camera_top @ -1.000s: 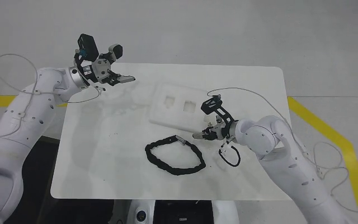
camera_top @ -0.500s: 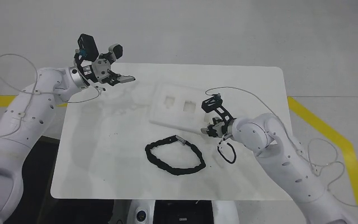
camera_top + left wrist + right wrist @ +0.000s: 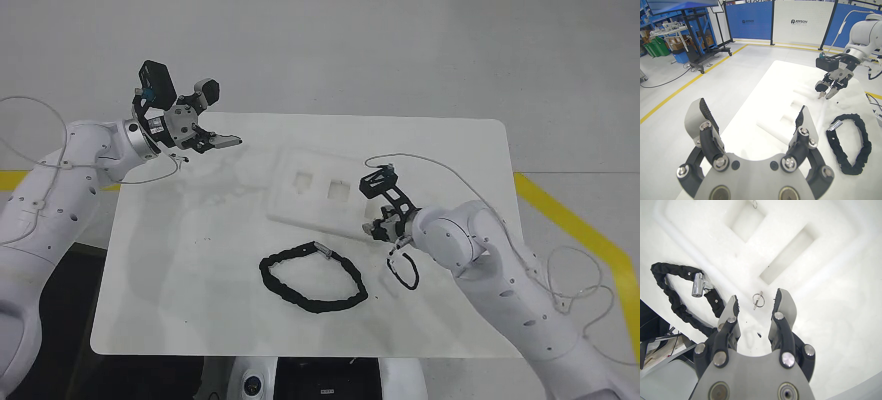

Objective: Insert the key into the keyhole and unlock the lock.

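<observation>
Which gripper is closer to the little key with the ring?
The right. The right gripper hangs open over the key, a finger on either side. The left gripper is open at the table's far left corner, well away from it.

A white foam tray lies on the white table, with three rectangular recesses side by side in its top. Yellow tape crosses the grey floor beside the table.

Arms: left arm, right arm, glossy white shells.
Grippers: left gripper, right gripper, silver fingers, black ribbed pads.
Cables: thin, white.
Screws: round, silver.
</observation>
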`<action>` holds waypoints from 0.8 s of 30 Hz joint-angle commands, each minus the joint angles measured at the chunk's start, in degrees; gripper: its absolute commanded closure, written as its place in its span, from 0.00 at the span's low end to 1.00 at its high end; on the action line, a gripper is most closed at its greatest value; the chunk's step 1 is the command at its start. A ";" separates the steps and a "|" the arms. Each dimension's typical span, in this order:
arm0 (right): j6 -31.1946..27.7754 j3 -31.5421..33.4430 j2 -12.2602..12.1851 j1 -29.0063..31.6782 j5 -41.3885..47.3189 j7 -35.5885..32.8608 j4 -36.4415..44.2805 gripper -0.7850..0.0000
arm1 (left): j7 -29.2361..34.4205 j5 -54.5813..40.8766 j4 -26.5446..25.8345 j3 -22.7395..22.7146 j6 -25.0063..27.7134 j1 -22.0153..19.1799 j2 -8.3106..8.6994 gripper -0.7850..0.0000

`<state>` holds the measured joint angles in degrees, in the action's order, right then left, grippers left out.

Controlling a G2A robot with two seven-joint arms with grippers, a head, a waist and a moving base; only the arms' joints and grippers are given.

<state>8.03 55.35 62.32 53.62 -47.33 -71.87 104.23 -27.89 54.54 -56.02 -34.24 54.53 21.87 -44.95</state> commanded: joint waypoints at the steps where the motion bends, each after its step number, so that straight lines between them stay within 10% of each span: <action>1: 0.11 -0.22 0.09 -0.19 -0.30 -0.21 -0.13 0.62 | 0.00 0.00 0.00 0.00 0.00 0.00 0.00 0.00; 15: 0.11 -0.85 0.59 -0.91 -2.00 -0.57 -0.43 0.99 | 0.00 0.00 0.00 0.00 0.00 0.00 0.00 0.00; 24: 0.32 -0.84 0.80 -0.90 -3.47 -0.98 -0.06 1.00 | 0.00 0.00 0.00 0.00 0.00 0.00 0.00 0.00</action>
<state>8.39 54.51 63.09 52.74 -50.70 -72.84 104.19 -27.89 54.54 -56.02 -34.24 54.53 21.87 -44.95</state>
